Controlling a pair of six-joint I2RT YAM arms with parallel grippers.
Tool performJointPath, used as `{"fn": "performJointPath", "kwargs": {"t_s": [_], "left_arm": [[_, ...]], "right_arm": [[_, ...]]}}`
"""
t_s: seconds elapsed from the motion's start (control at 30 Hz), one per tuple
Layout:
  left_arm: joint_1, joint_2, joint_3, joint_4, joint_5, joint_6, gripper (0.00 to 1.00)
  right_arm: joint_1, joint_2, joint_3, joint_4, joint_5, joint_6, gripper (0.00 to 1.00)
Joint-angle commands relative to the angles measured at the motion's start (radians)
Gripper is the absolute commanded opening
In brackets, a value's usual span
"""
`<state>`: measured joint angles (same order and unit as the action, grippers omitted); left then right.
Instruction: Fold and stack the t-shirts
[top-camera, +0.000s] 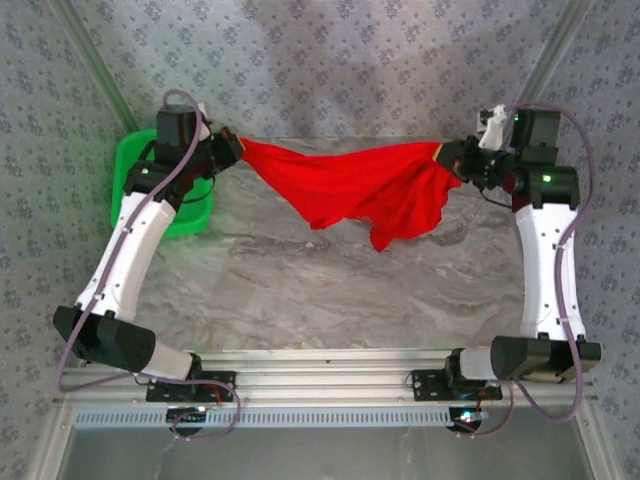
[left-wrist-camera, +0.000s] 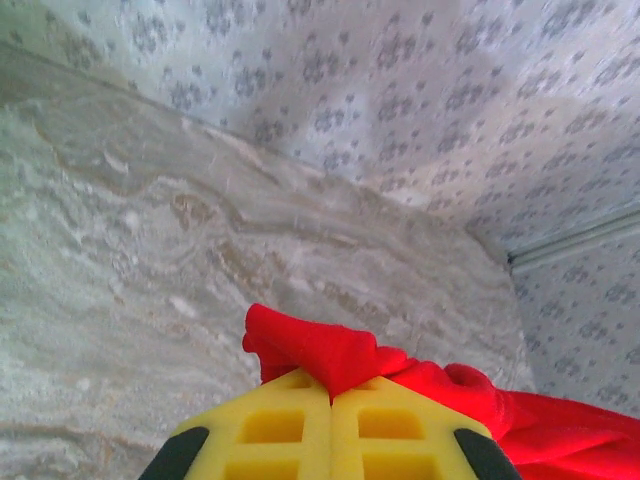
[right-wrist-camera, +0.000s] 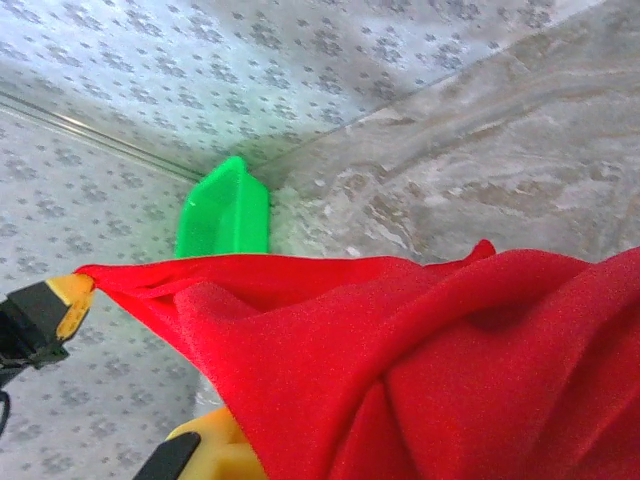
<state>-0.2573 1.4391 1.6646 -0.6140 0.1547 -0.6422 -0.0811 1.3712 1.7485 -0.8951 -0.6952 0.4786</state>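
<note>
The red t-shirt (top-camera: 350, 190) hangs in the air over the far half of the bench (top-camera: 330, 290), spread from its far-left side across to its far-right side. Its upper edge runs nearly taut between the two arms. The rest sags in loose folds, with the lowest flap dropping toward the bench right of centre. Whether that flap touches the surface cannot be told.

The left gripper (top-camera: 232, 150) is pinched closed on one end of the t-shirt. In the left wrist view its yellow pads (left-wrist-camera: 222, 440) meet, with a red bunch squeezed out between them. The right gripper (top-camera: 447, 158) holds the other end. In its own wrist view red folds drape over the fingers, so that clamp is judged from the taut line, not seen directly.

The fabric looks thin, light and limp. It will likely keep no shape of its own, and will bunch or slide if dragged. The best holds are probably hems or shoulder seams, where doubled fabric gives the pads something to bite, with both holds kept level.

A green basket (top-camera: 125, 195) sits at the bench's far-left corner, partly under the left arm and apart from the t-shirt.
</note>
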Motion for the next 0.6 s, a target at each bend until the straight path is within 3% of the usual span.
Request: {"fn": "performJointPath", "kwargs": {"t_s": [0.0, 0.13, 0.33, 0.47, 0.57], "left_arm": [[0.016, -0.045, 0.050, -0.020, 0.035, 0.048, 0.01], [0.032, -0.066, 0.035, -0.045, 0.084, 0.060, 0.00], [0.036, -0.146, -0.065, -0.058, 0.059, 0.082, 0.00], [0.048, -0.083, -0.109, -0.082, 0.061, 0.089, 0.00], [0.048, 0.039, -0.111, -0.071, 0.061, 0.105, 0.00]], "right_arm": [[-0.003, 0.013, 0.052, -0.057, -0.152, -0.022, 0.00], [-0.003, -0.020, -0.067, -0.121, -0.179, -0.003, 0.00], [0.060, -0.127, -0.231, -0.191, -0.233, 0.024, 0.00], [0.071, -0.109, -0.320, -0.270, -0.155, -0.023, 0.01], [0.072, -0.047, -0.396, -0.208, -0.059, -0.023, 0.01]]}}
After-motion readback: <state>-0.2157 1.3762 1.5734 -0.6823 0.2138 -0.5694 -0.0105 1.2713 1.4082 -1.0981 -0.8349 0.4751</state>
